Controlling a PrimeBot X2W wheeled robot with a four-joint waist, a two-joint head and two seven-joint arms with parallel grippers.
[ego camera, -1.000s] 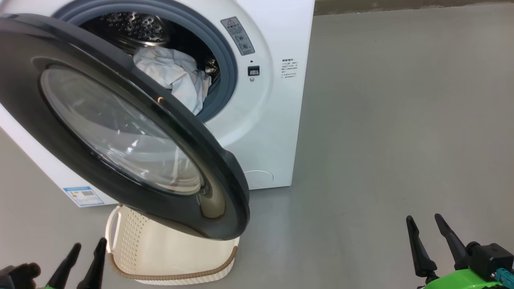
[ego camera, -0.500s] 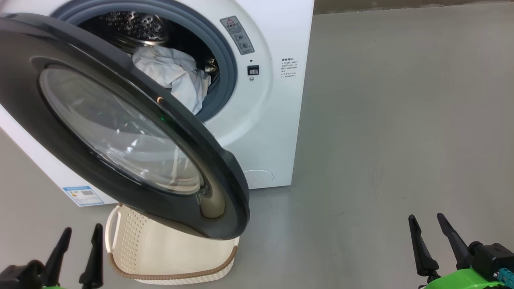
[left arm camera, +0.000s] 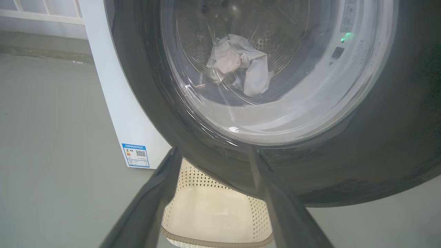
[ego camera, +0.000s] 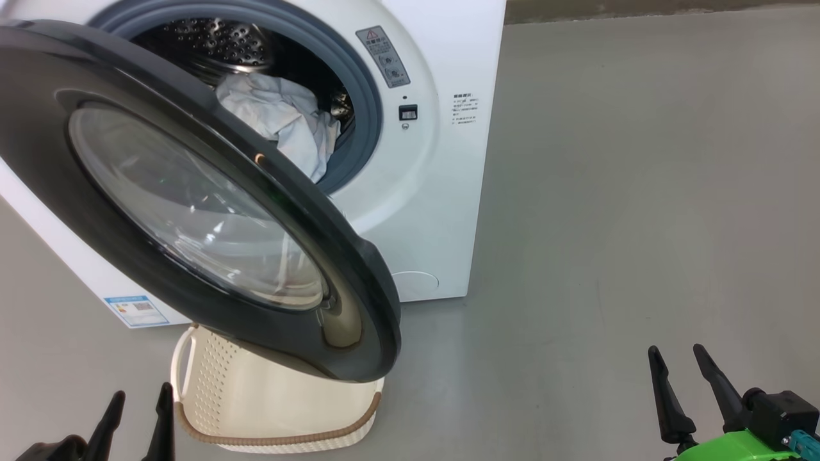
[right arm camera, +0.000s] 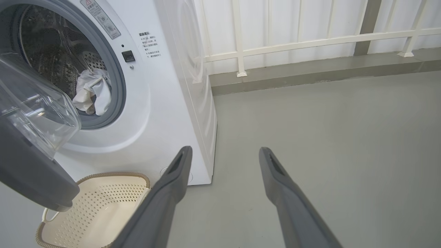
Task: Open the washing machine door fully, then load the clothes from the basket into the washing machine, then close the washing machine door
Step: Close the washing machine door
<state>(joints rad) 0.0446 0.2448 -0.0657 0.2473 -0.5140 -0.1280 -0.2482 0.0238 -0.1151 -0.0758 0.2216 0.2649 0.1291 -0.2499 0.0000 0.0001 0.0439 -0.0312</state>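
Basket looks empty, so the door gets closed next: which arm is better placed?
Left, probably: the left end effector faces the washing machine door; the right end effector hangs aside over floor.

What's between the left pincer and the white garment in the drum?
The washing machine door: in the left wrist view, the white garment lies beyond the left pincer, seen through the door's glass window.

Glossy door (ego camera: 362, 282), clear glass window (ego camera: 192, 205); perforated steel drum (ego camera: 218, 41); matt plastic basket (ego camera: 205, 378).
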